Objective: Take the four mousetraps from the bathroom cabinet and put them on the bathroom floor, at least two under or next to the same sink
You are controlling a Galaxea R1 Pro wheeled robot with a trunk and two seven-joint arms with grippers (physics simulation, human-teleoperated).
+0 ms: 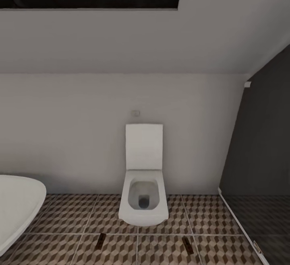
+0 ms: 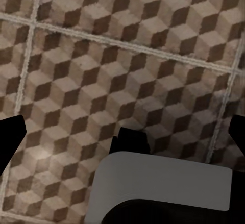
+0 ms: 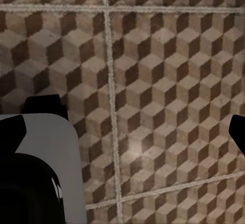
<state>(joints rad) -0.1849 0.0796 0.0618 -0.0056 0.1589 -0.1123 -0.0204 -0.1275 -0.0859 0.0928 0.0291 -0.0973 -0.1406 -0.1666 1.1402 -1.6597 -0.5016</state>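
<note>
Left wrist view: left claw [image 2: 122,134] hangs over the patterned floor [image 2: 127,55], fingers spread wide at the two edges, nothing between them. Grey rounded part of the robot's own body sits just under it. Right claw [image 3: 125,132] the same: spread, empty, over the same cube-print tiles with pale grout lines crossing.

Head view, near row of tiles: two small dark flat slabs on the floor, well apart. I take them for mousetraps, the left mousetrap [image 1: 101,239] in front of the toilet's left corner, the right mousetrap [image 1: 187,244] off to its right. Too small to make out wire parts. Near left, the white rim of a bathroom sink. Near right, a dark glass partition [image 1: 262,156] on a pale floor rail.

Farther: white toilet [image 1: 143,200], lid up, against the far wall [image 1: 80,136]. Small flush button [image 1: 135,113] above it.

Handling, as judgement: a trap should be light, stiff and thin, lying flat, so hard to get fingers under. Best pinch across the wooden board's long edges, clear of the wire. Smooth wood may slip, so close firmly and keep it level
</note>
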